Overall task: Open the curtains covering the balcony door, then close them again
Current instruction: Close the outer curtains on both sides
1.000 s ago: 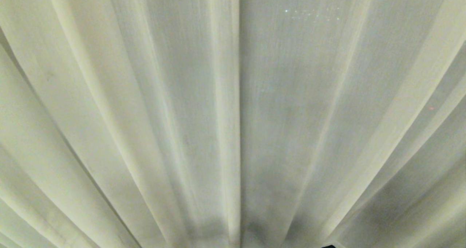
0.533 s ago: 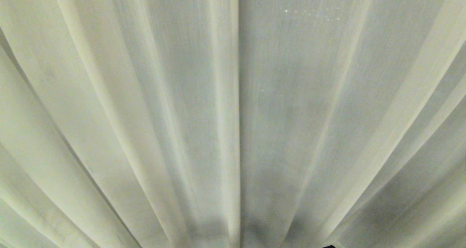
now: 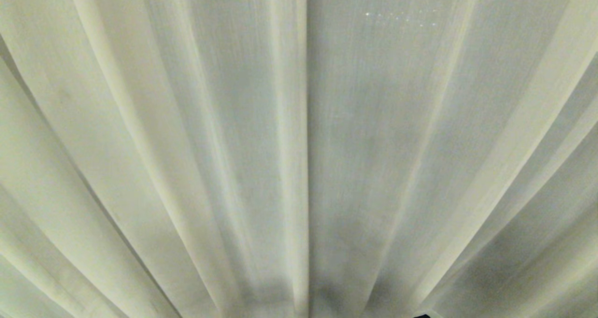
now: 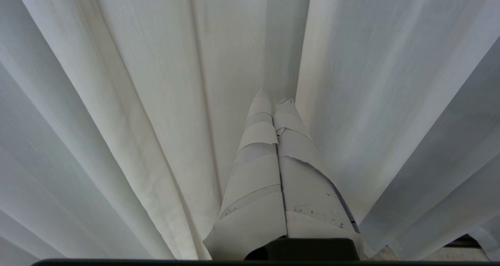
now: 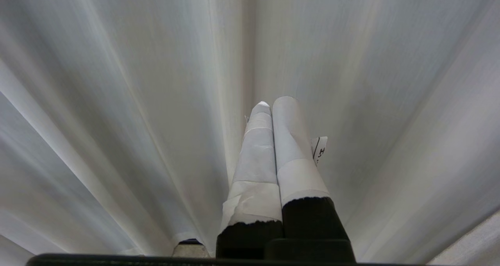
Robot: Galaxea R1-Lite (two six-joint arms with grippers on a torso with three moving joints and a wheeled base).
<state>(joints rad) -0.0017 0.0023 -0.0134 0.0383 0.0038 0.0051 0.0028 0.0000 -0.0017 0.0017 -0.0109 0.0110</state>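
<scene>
Presently on record, item by item:

Curtains: two cream, finely woven panels with soft vertical pleats, filling the whole head view. Their inner edges meet at a straight vertical seam near the middle of that view, with no gap showing. Status: drawn fully shut.

Balcony door: not visible in any view; judged to stand behind the cloth. A few faint points of light show through the fabric high on the right panel.

Left gripper: seen only in the left wrist view, the fingers wrapped in pale tape and pressed together along their length. Nothing lies between them. The tips stand close to a curtain fold beside a panel edge; contact with the cloth cannot be told.

Right gripper: seen only in the right wrist view, the taped fingers likewise pressed together and holding nothing. A small paper tag sticks out at one side. The tips point toward a pleat; contact again cannot be told.

Neither arm enters the head view.

Floor: a sliver of it appears under the hem in each wrist view.

Progress, as a judgement: with the panels joined and both grippers empty, the scene fits either the very start or the finished end of the task, and these views cannot decide which. If it is the start, everything remains: part the panels at the seam, draw them aside to expose the glass, then bring them together again.
</scene>
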